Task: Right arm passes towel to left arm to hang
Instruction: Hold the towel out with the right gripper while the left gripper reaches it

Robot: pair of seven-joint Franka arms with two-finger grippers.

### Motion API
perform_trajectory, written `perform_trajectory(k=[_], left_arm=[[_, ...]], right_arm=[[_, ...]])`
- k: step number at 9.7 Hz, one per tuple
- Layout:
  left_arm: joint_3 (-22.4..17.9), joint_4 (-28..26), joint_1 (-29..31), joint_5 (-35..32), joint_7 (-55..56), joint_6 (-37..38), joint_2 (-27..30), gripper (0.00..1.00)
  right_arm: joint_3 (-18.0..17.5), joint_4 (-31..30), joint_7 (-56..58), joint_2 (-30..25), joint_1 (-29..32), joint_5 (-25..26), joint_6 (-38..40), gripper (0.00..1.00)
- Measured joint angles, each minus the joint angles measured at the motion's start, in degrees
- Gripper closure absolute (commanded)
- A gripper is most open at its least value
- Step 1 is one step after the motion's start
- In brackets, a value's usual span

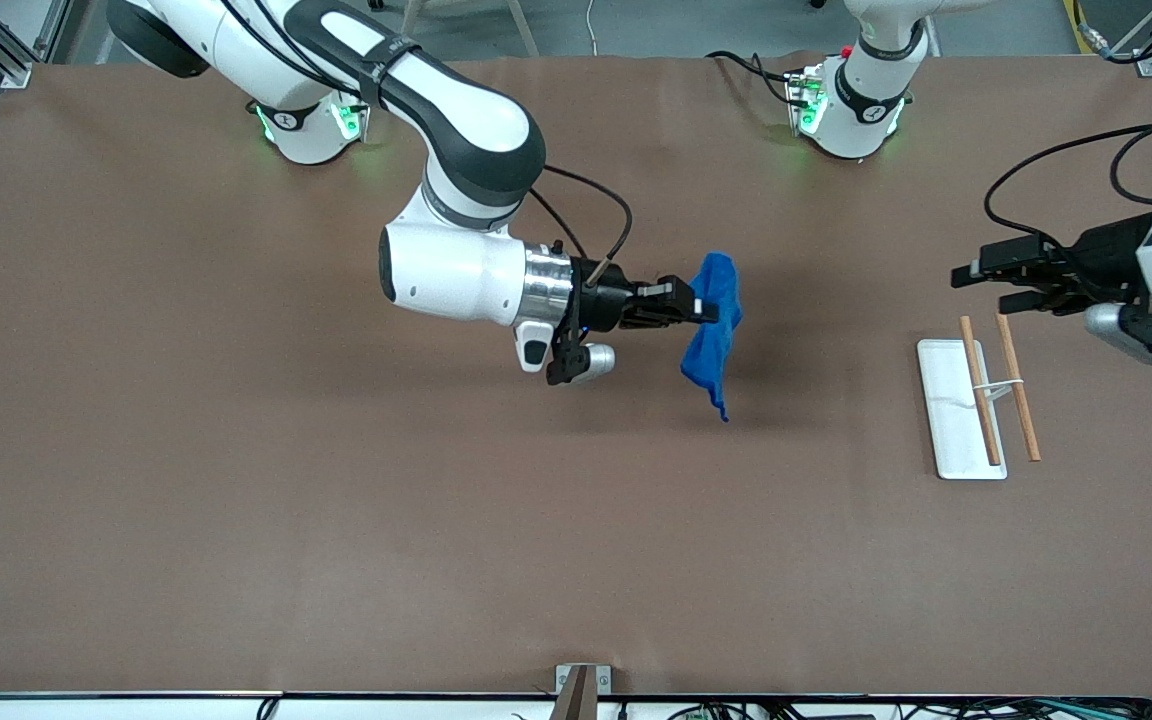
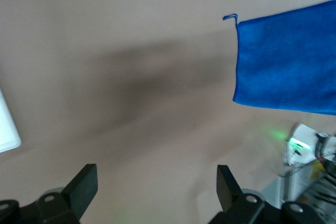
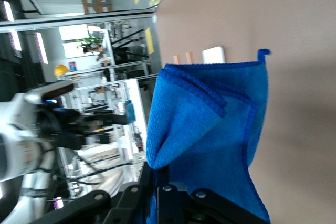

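Note:
The right arm reaches over the middle of the table. Its right gripper (image 1: 704, 308) is shut on the bright blue towel (image 1: 716, 325), which hangs folded in the air above the tabletop. In the right wrist view the towel (image 3: 210, 140) is pinched between the fingers, its corner loop (image 3: 262, 53) at the free end. The left gripper (image 1: 981, 285) is open and empty, held in the air at the left arm's end of the table, pointing toward the towel. The left wrist view shows the open fingertips (image 2: 84, 184) and the hanging towel (image 2: 289, 61) apart from them.
A white flat base (image 1: 951, 425) with two thin wooden rods (image 1: 980, 390) on a wire stand lies on the table under the left gripper, nearer the front camera. The brown tabletop (image 1: 336, 520) spreads around. The arm bases stand along the table's edge away from the camera.

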State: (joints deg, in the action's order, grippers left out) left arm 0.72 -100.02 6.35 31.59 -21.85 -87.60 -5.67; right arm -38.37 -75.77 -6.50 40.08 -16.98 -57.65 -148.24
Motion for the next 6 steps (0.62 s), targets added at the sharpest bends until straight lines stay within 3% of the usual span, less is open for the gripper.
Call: perform_trajectory(k=[3, 6], left_arm=[[-0.10, -2.13, 0.16, 11.91, -4.36, 5.45, -5.29, 0.00], [0.04, -2.32, 0.07, 24.75, -7.21, 8.18, -12.88, 0.00]], right_arm=[[-2.86, 2.66, -0.01, 0.04, -0.06, -7.90, -1.49, 0.99], [-3.89, 3.37, -0.01, 0.07, -0.06, -9.90, -2.44, 0.99]])
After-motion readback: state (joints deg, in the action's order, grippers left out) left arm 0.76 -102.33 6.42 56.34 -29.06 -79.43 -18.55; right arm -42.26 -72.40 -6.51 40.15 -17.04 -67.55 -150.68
